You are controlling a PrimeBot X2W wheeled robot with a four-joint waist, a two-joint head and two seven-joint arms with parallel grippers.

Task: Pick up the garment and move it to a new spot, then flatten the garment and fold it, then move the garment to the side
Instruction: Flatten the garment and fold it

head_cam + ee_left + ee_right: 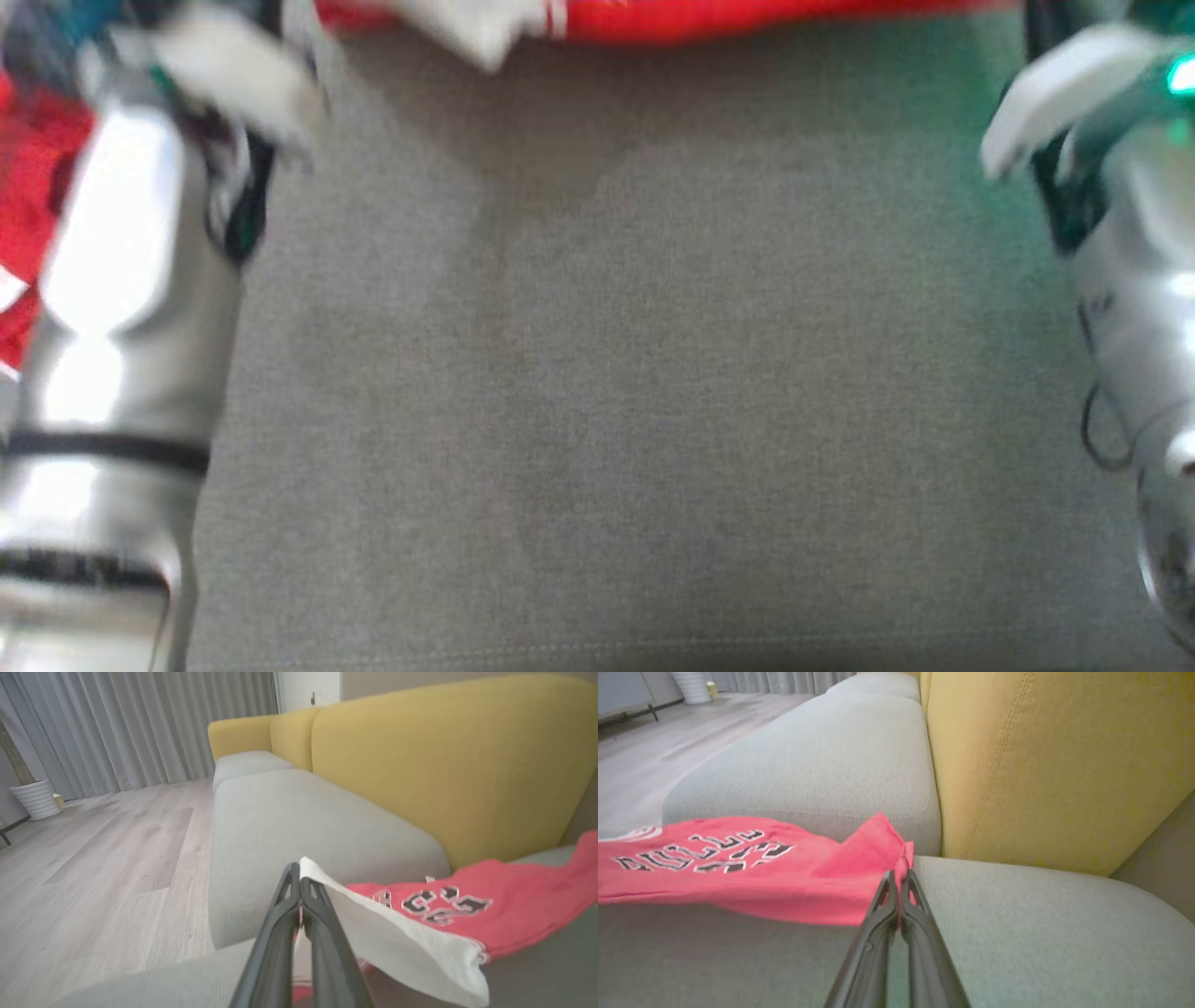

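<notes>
Grey-cushioned sofa (299,812), yellow backrest (444,765), pale wood floor (93,858), grey curtains (140,718)

Red garment (738,877) with black-and-white lettering; grey cushion (653,373), yellow backrest (444,774).

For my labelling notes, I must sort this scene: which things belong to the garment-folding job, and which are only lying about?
Job: red fabric jersey with white trim; left claw and right claw, both shut on it; grey fabric sofa seat beneath.
Lying about: yellow upholstered sofa backrest; white ribbed floor pot; grey pleated curtains; pale wooden floor.
</notes>
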